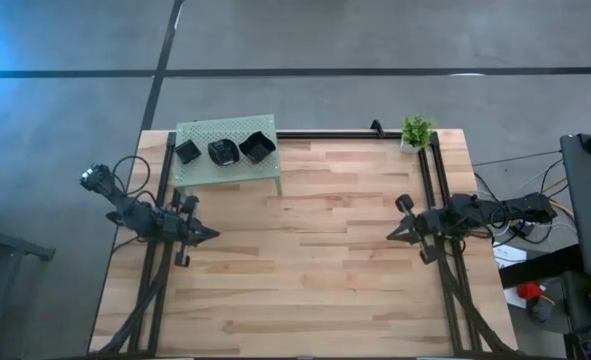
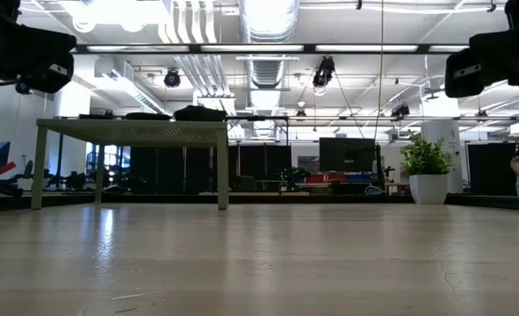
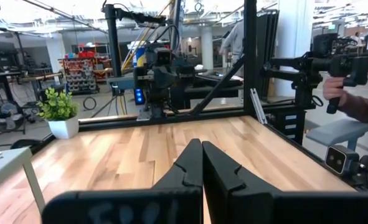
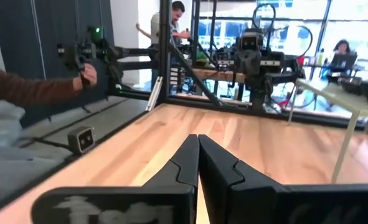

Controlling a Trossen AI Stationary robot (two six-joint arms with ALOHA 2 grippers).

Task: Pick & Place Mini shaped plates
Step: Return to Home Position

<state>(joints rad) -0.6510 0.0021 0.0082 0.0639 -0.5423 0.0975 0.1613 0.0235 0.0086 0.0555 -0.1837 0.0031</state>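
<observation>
From above, the plates (image 1: 223, 152) sit in three dark groups on the green platform (image 1: 230, 176) at the counter's (image 1: 305, 270) far left corner, and no plate shows loose on the wood. The left end effector (image 1: 213, 235) and right end effector (image 1: 390, 237) are parked near opposite sides, tips facing each other, well apart from the platform. The rightmost group lies close to the platform's edge, so any knock to the platform's legs would likely spill it. At table height, the plates (image 2: 199, 112) are low silhouettes on the platform (image 2: 132, 132), with the plant (image 2: 426, 158) far to the right. How squarely the stacks sit cannot be judged here, and a crooked one could slide. In the left wrist view, the left end effector (image 3: 202, 142) is closed, fingers pressed together on nothing. A person's hand (image 3: 336, 87) grips a handle beyond the counter, and a sudden pull there might swing an arm. In the right wrist view, the right end effector (image 4: 198, 137) is likewise closed and empty, and another hand (image 4: 87, 74) holds a handle. Pale smudged marks on both finger bars are unreadable, and no brand or label can be made out.
</observation>
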